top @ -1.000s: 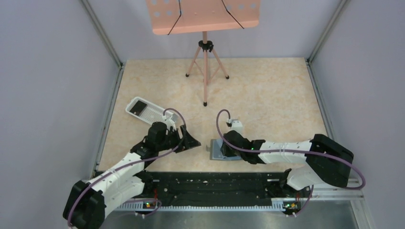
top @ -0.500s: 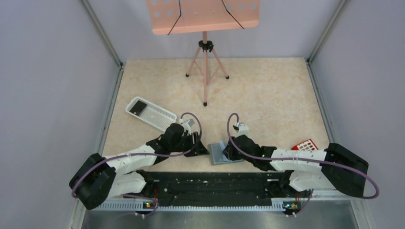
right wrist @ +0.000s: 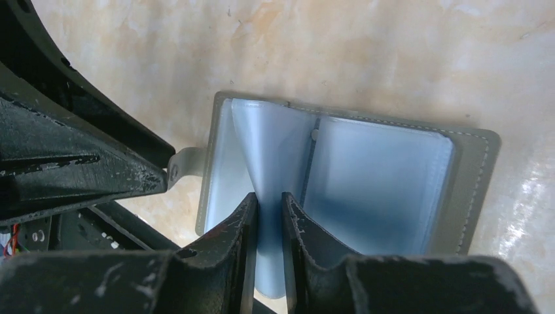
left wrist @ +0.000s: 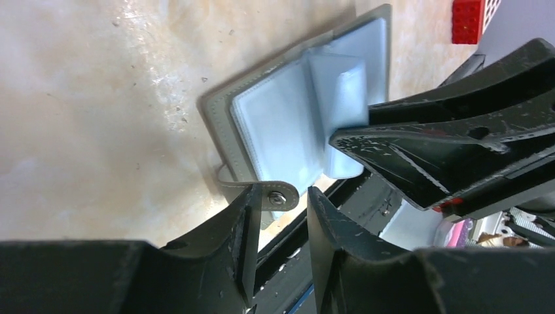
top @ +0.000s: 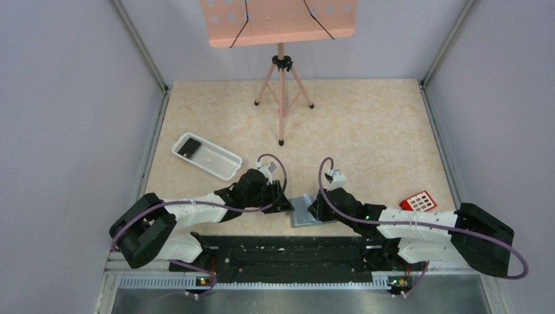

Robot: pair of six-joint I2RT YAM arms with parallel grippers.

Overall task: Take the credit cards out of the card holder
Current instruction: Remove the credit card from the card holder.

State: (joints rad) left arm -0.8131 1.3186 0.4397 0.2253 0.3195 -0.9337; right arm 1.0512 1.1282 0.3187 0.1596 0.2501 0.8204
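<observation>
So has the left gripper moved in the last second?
Yes. The left gripper has moved rightward, away from the white ribbed tray and up to the card holder.

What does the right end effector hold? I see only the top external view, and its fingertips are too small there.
Observer: The right end effector pinches one pale blue inner sleeve of the open card holder.
Operator: And the left one?
Observer: The left end effector has the holder's snap tab between its fingers, which stand apart.
Operator: Is a card in the pinched sleeve?
Observer: No card shows through it.
</observation>
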